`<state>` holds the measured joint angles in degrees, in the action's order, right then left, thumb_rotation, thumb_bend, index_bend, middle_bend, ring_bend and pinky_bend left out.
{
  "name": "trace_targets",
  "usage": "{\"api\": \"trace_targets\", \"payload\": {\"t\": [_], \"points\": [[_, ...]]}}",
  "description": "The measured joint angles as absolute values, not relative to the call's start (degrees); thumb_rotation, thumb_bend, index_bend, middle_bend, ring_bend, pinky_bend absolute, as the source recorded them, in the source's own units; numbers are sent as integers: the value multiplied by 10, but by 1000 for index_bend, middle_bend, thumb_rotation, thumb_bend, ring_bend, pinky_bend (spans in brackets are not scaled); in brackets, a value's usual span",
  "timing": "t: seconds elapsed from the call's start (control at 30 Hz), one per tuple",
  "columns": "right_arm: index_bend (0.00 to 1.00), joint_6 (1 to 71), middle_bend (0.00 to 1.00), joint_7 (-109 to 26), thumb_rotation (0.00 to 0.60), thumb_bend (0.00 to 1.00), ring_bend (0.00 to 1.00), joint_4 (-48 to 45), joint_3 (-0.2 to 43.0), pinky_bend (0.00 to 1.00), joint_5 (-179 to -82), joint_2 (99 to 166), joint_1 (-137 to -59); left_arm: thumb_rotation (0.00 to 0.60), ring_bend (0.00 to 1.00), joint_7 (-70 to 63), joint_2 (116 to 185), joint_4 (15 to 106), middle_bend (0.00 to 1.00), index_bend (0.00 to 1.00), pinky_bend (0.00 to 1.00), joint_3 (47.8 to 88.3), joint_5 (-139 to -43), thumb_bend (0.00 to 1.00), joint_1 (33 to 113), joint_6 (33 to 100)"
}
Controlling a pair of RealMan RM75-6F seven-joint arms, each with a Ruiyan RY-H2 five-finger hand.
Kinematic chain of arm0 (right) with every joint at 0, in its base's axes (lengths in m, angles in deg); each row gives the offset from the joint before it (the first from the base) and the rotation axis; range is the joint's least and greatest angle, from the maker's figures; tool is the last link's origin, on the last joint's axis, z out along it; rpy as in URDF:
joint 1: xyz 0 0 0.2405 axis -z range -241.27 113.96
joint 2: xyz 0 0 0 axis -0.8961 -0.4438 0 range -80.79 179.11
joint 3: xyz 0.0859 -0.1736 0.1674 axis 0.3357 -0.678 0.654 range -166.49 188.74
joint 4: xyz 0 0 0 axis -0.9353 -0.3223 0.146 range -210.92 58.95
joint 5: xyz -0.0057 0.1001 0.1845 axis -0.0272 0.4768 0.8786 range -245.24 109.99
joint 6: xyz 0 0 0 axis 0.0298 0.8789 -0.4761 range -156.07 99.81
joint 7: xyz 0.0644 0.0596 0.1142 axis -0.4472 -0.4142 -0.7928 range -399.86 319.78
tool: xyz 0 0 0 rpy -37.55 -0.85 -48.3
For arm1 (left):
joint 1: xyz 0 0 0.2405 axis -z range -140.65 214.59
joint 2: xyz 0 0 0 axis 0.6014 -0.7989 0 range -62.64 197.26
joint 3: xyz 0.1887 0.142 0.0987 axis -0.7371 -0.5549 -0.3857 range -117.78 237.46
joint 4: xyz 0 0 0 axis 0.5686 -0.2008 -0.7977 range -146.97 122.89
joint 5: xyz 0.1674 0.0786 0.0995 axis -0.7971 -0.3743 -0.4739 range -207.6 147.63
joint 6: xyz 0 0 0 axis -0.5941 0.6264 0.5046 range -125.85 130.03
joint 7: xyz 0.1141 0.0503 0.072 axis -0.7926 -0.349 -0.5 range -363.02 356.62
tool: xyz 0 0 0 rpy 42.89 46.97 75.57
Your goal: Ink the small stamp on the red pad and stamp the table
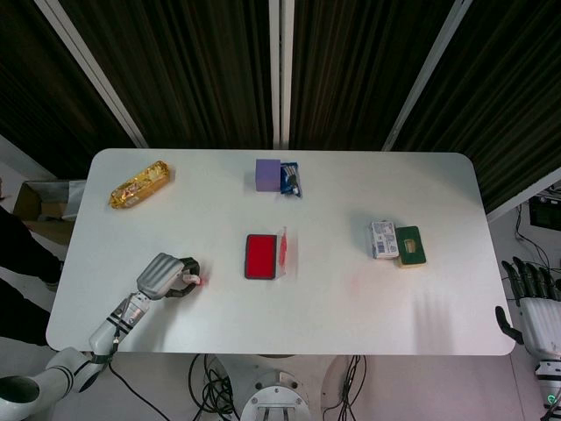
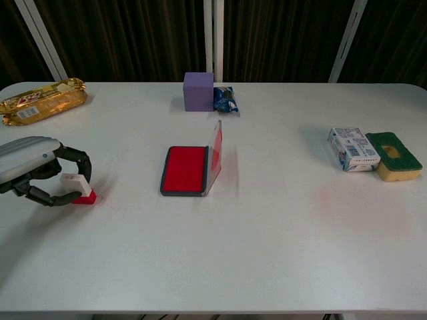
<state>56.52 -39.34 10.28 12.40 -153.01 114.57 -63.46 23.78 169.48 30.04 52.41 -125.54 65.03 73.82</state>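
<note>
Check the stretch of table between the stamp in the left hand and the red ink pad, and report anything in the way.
Nothing visible stands there. The left hand holds the small stamp, and only bare table separates it from the open red pad.
</note>
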Motion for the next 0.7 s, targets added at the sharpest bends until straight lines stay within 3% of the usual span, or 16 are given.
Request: {"api": "trace_targets", "payload": {"t": [0.7], "points": [[0, 565, 0, -395, 600, 354, 0, 104, 125, 0, -1530, 1143, -635, 600, 969, 242, 1676, 315, 406, 369, 1000, 519, -1269, 385, 650, 751]]}}
